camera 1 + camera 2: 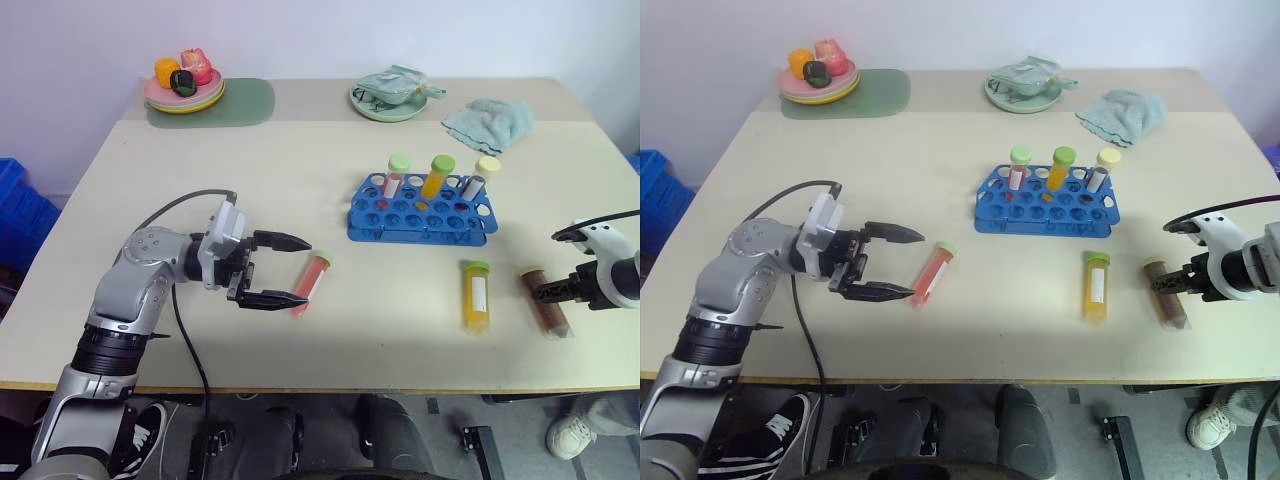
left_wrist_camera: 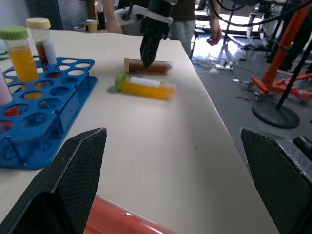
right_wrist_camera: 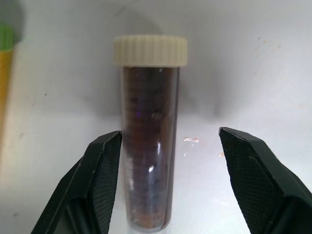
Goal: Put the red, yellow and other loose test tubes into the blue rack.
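While right claw [image 3: 165, 180] straddles flat brown tube [image 3: 148, 146] unclamped, cap away, left claw [image 1: 285, 270] gapes beside red tube [image 1: 311, 283].

Bright, even light; soft shadows under the tubes; right wrist view slightly blurred

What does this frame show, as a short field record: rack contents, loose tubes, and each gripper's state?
rack: blue rack upright on the table, holding three capped tubes in its back row
loose tubes: red tube, yellow tube, brown tube, all lying flat
left gripper: open, level, fingers short of and above the red tube
right gripper: open, pointing down over the brown tube, one finger against its side, not closed on it
tubes still to place: three
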